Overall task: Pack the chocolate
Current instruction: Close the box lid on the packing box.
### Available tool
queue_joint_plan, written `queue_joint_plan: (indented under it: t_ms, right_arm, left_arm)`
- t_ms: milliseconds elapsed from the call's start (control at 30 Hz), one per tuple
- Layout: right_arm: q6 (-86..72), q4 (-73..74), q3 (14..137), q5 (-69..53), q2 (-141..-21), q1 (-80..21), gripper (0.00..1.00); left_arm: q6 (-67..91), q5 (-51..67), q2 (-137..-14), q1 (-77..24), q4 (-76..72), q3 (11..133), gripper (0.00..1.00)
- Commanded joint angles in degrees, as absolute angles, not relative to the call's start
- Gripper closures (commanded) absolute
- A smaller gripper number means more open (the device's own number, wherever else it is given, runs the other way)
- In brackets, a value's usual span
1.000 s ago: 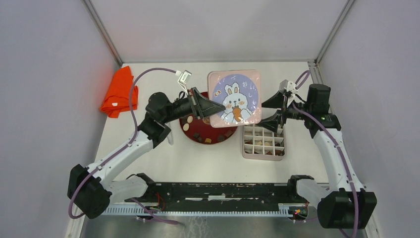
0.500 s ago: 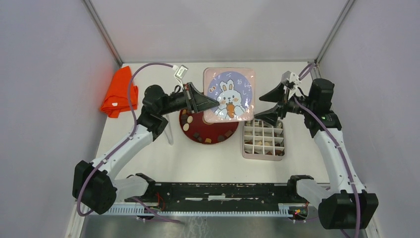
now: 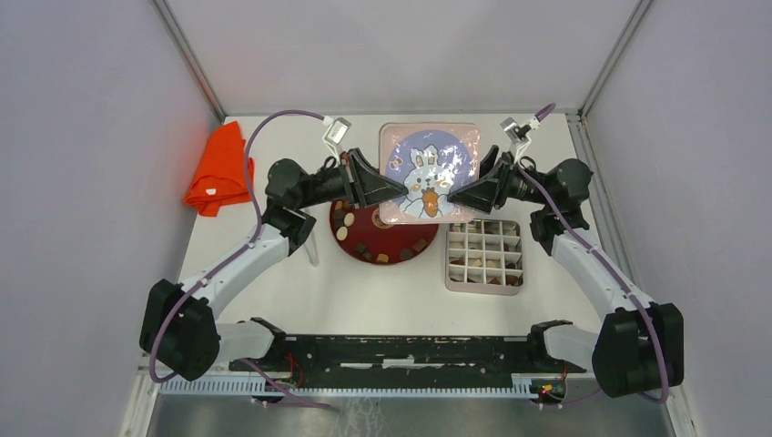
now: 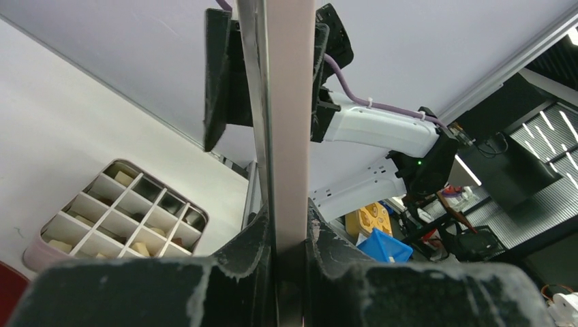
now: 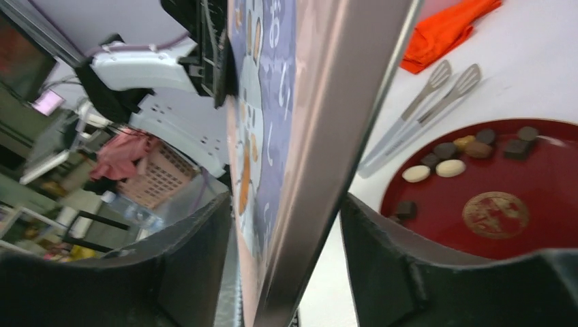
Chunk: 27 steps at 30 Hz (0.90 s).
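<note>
White table (image 3: 364, 291), pale grey walls (image 3: 91, 137)

Each of the 2 arms, the left arm (image 3: 228, 271) and the right arm (image 3: 596, 271), is built of glossy white tapered links set between chunky black joint housings, and ends in a boxy black base (image 3: 177, 330). A purple cable (image 3: 248, 159) runs along each arm to a small pale grey connector (image 3: 338, 133) by the wrist. The fingers (image 4: 238, 266) are matte black wedges, grainy, with pale scuffing at the edges. On the right arm, a white tie (image 4: 371, 102) straps the cable down, and 1 green light (image 4: 416, 162) shows on a black joint.
</note>
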<state>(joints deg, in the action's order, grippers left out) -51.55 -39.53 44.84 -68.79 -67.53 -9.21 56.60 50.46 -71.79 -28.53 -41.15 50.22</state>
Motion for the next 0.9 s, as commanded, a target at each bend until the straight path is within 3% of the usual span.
queue_joint_plan:
  t_ms: [0, 167, 200, 300, 433, 533, 633, 733, 867]
  right_arm:
    - [-69.8, -59.9, 44.4, -68.6, -67.4, -9.2, 0.44]
    - [-71.3, -59.0, 45.6, -68.8, -67.2, -9.2, 1.0]
    - [-70.8, -58.2, 45.7, -69.2, -67.4, -9.2, 1.0]
    - [-69.7, -55.8, 45.3, -70.0, -67.2, -8.4, 1.0]
    - [-69.6, -54.3, 43.2, -72.3, -64.5, -5.0, 1.0]
    - [-63.7, -45.3, 40.4, -74.9, -61.9, -2.3, 1.0]
    - [-42.5, -18.0, 40.8, -77.0, -60.4, 1.0, 1.0]
    - [-22.2, 5.6, 43.3, -78.5, -61.6, 4.7, 1.0]
    - [-8.6, 19.8, 44.2, -78.3, -62.9, 7.4, 1.0]
  left_arm:
    - [61.0, 52.3, -73.2, -28.8, -50.1, 50.6, 0.97]
    - [61.5, 52.0, -74.3, -29.1, -50.9, 50.6, 0.9]
    - [61.4, 51.6, -74.4, -29.0, -50.7, 50.5, 0.84]
    - [57.9, 48.8, -72.9, -28.9, -44.9, 50.8, 0.44]
    - [41.1, 38.1, -66.6, -28.9, -22.2, 53.3, 0.25]
    - [32.0, 25.6, -60.6, -28.9, -8.4, 53.5, 0.19]
    - [29.3, 19.0, -54.8, -28.9, -1.5, 51.9, 0.16]
    - [28.7, 18.7, -51.1, -28.9, 3.8, 50.3, 0.15]
    - [32.8, 22.1, -48.3, -28.9, 1.4, 44.7, 0.15]
